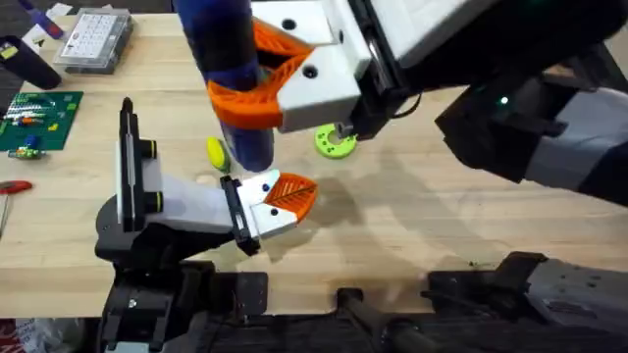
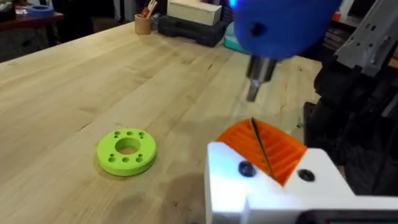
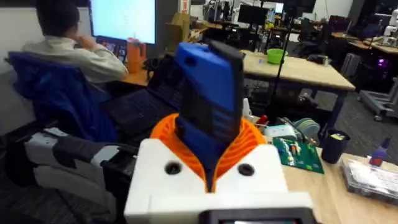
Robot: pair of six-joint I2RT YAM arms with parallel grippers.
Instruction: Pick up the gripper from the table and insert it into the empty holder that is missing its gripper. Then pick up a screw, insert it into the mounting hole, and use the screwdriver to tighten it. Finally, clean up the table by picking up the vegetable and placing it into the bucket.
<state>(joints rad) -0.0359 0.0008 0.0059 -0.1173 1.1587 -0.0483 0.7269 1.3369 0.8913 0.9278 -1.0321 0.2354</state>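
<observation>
Blue plastic is what the right gripper (image 1: 270, 83) is clamping: the screwdriver (image 1: 235, 69), held upright between its orange pads with the dark tip pointing down. The tip is hovering just above the left gripper (image 1: 285, 196), whose orange-padded fingers look pressed together on nothing I can make out. To do the tightening well, the right arm is needing a plumb shaft, centred over the screw head (hidden here) before descending. The vegetable (image 1: 216, 152) is lying on the table (image 1: 442, 226) just left of the screwdriver, across from a green disc (image 1: 335, 143); the bucket isn't something I can place.
</observation>
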